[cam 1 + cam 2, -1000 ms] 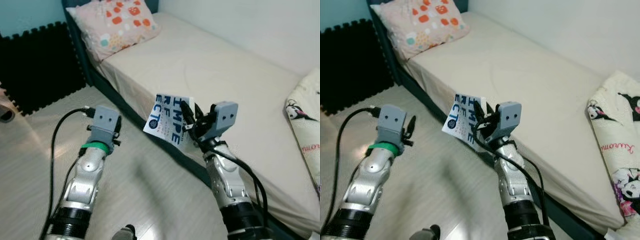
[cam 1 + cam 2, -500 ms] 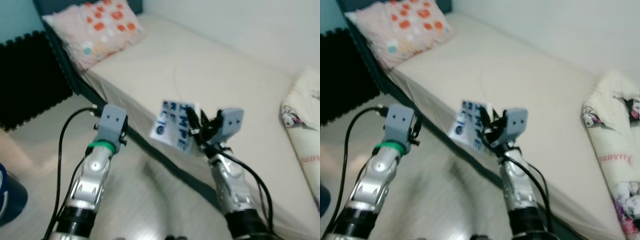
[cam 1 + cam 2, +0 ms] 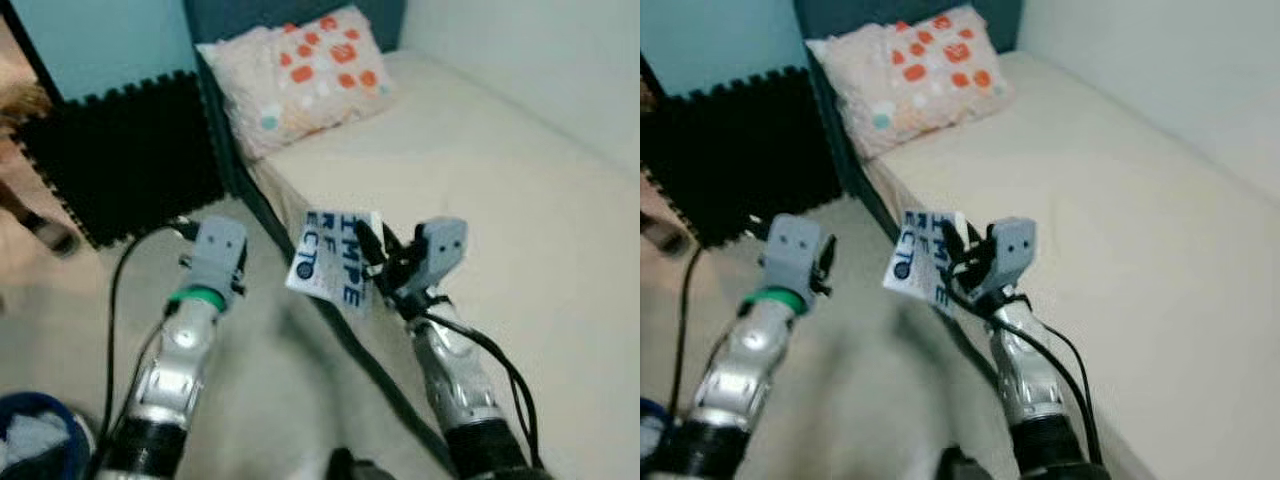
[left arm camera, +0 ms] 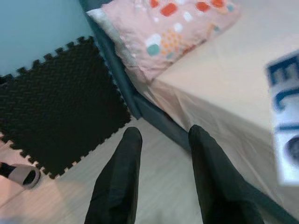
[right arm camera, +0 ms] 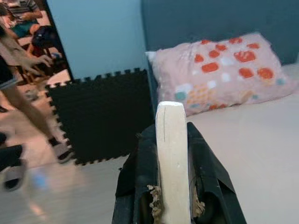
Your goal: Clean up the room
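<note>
Centrally, a bed (image 3: 520,190) with a beige sheet is shown, a pink patterned pillow (image 3: 305,75) lying at its head beside a black foam mat (image 3: 125,155). A white book (image 3: 333,258) with blue lettering is gripped edge-on by the right gripper (image 3: 368,245) above the bed's edge. The left gripper (image 4: 161,154) is held parted over the floor.
</note>
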Controlling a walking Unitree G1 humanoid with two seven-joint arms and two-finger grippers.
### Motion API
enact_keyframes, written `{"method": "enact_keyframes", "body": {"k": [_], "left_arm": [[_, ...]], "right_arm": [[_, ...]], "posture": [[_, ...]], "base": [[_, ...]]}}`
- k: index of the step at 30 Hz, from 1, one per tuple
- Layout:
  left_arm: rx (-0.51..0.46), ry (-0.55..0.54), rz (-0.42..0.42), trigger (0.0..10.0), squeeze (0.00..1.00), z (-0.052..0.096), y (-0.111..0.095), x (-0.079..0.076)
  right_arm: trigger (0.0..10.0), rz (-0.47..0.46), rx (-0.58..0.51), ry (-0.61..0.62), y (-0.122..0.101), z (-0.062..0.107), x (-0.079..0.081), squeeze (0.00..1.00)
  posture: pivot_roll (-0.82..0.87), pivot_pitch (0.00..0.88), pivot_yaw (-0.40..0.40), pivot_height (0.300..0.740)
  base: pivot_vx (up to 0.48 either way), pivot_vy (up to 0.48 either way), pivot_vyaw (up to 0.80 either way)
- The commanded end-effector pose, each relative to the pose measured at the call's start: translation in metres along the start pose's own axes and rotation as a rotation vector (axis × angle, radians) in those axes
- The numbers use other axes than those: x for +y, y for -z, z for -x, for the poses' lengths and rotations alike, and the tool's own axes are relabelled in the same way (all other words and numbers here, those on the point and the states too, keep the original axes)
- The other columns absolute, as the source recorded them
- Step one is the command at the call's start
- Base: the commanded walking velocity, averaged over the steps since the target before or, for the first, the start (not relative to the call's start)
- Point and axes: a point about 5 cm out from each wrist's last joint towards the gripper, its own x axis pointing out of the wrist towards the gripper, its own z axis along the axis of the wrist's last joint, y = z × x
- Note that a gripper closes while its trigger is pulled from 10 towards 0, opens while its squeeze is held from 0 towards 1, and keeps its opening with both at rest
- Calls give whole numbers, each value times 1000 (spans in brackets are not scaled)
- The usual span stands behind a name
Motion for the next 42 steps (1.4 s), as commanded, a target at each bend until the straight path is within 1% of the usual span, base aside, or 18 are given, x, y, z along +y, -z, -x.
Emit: {"method": "enact_keyframes", "body": {"k": [1,2,5,10,14,22,37,39,40,42], "left_arm": [[34,-5,-11,10000,0,3,9,1],[35,-6,-13,10000,0,3,9,1],[35,-8,-14,10000,0,2,9,1],[36,-13,-16,10000,0,2,8,2],[38,-16,-17,10000,0,1,8,2],[40,-15,-19,10000,0,2,10,2],[39,-11,-23,10000,0,2,10,1],[35,-10,-28,10000,0,2,9,2],[34,-9,-31,10000,0,2,9,2],[32,-9,-33,10000,0,2,10,2]], "right_arm": [[10000,-13,-27,-18,-3,-2,7,0],[10000,-33,-33,-20,-3,-2,7,0],[10000,-39,-34,-26,-3,-1,7,0],[10000,-80,-27,-51,-1,1,10,0],[10000,-83,-18,-50,0,1,10,0],[10000,-87,-18,3,1,1,2,0],[10000,-109,-11,1,3,4,1,0],[10000,-116,-17,3,3,4,2,0],[10000,-134,-19,9,3,4,2,0],[10000,-86,7,-21,5,3,4,0]], "posture": [[170,92,-14,740],[170,92,-14,740],[170,92,-14,740],[172,91,-15,740],[172,91,-15,740],[171,94,-17,740],[167,93,-10,740],[171,94,-8,740],[172,86,-14,740],[172,86,-14,740]], "base": [[472,0,0],[472,0,0],[472,0,0],[472,0,0],[472,0,0],[472,0,0],[472,0,0],[472,0,0],[472,0,0],[472,0,0]]}}
